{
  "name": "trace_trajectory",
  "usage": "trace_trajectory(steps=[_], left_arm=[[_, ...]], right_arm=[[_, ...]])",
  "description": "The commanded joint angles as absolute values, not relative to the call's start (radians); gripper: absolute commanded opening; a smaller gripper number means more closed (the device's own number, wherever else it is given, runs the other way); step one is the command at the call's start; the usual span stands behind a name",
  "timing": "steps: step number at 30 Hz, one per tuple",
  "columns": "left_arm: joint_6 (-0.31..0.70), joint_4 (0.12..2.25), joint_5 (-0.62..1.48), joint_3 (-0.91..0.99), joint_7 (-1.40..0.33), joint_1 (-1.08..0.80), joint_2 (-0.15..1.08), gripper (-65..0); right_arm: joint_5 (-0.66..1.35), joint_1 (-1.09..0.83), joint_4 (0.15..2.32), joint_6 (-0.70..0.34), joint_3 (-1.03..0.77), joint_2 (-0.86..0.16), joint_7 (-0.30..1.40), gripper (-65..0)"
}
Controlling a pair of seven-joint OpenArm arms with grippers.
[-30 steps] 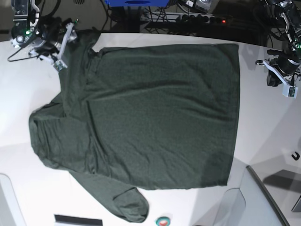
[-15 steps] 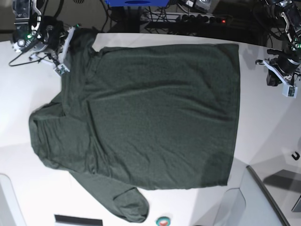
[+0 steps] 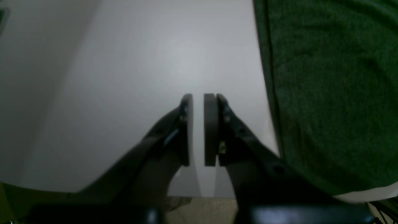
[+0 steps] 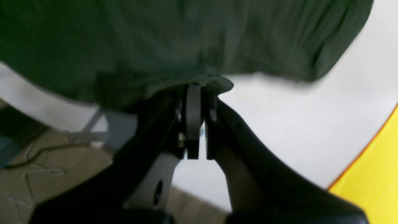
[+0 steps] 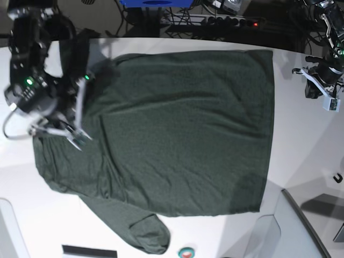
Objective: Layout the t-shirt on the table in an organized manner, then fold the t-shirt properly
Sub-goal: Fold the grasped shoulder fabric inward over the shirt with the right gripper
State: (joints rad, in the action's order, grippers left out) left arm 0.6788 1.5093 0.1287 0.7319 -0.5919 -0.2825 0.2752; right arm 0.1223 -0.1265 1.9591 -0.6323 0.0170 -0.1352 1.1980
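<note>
The dark green t-shirt (image 5: 183, 134) lies spread on the white table (image 5: 306, 140), with one sleeve bunched at the near left. My right gripper (image 5: 78, 141) hangs over the shirt's left part. In the right wrist view it (image 4: 199, 90) is shut on a fold of the shirt's edge (image 4: 186, 40), which is lifted off the table (image 4: 295, 124). My left gripper (image 5: 329, 102) is at the right, clear of the shirt. In the left wrist view it (image 3: 198, 102) is shut and empty over bare table (image 3: 124, 77), beside the shirt's hem (image 3: 326, 93).
A grey bin (image 5: 301, 226) stands at the near right corner. A small black hook (image 5: 337, 178) lies by the right edge. A round button (image 5: 186, 251) sits at the near edge. Cables and a power strip (image 5: 215, 21) run behind the table. A yellow surface (image 4: 379, 161) shows at the right.
My right arm has moved from the far left corner toward the near side, over the shirt's left part. The left arm has not moved.
</note>
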Motion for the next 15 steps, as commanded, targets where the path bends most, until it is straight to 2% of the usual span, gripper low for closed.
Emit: trace_trajectory(steps=[1,6,11,13,15], left_arm=[[0.674,1.529,0.139,0.739,-0.576,-0.282,0.292,-58.7],[0.674,1.529,0.139,0.739,-0.578,-0.282,0.289,-58.7],[0.674,1.529,0.139,0.737,-0.578,-0.282,0.288,-58.7],[0.674,1.529,0.139,0.737,-0.578,-0.282,0.286,-58.7],[0.674,1.529,0.139,0.737,-0.578,-0.283,0.286,-58.7]], right_arm=[[0.122,-0.093,1.977,-0.634,0.041,-0.137,1.196,-64.4],[0.122,0.015,1.942,-0.584,0.153,-0.079,1.202,-64.4],[0.122,0.145,1.718,-0.581,0.197,0.008,1.164,-63.5],[0.122,0.180,1.623,-0.581,0.199,0.041,1.130,-57.8],[0.122,0.202,1.581,-0.581,0.199,0.050,1.112,-46.7]])
